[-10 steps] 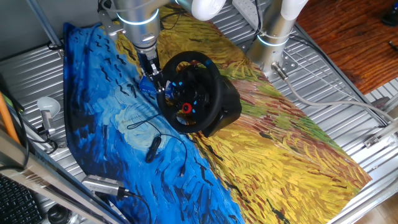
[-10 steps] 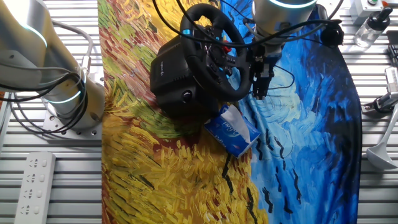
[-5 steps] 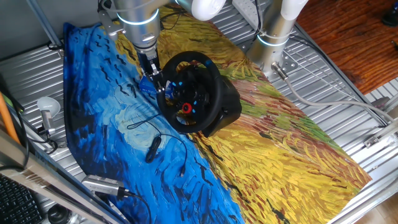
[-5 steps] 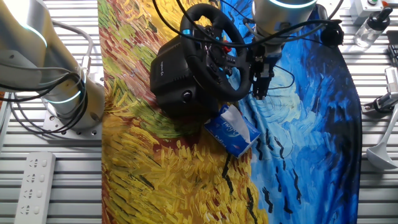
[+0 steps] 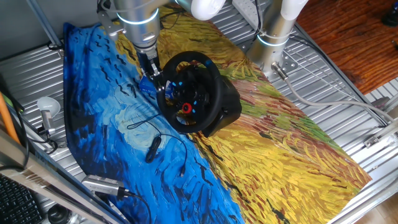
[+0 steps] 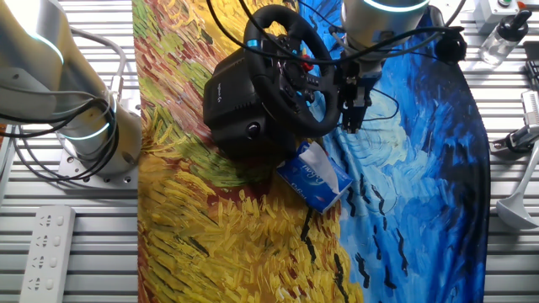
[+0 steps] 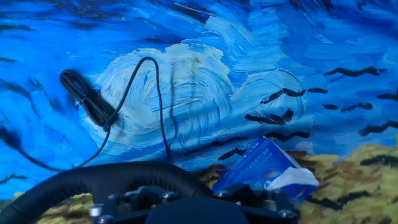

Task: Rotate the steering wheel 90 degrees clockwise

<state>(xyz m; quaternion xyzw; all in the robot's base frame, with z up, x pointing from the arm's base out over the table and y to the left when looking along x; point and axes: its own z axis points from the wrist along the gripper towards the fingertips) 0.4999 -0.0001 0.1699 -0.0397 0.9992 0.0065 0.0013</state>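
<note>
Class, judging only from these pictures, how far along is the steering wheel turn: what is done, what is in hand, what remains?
Done: the pincer has reached the steering wheel and sits at its rim beside the tissue pack. In hand: whether it is gripping the rim is unclear, since the fingers are hard to make out. Left: the clockwise quarter turn; nothing shows it started.

Ribbed metal table (image 5: 348,81) under painted cloth (image 5: 280,155), with steering wheel (image 5: 193,93), tissue pack (image 6: 316,177), cable (image 5: 152,146).
</note>
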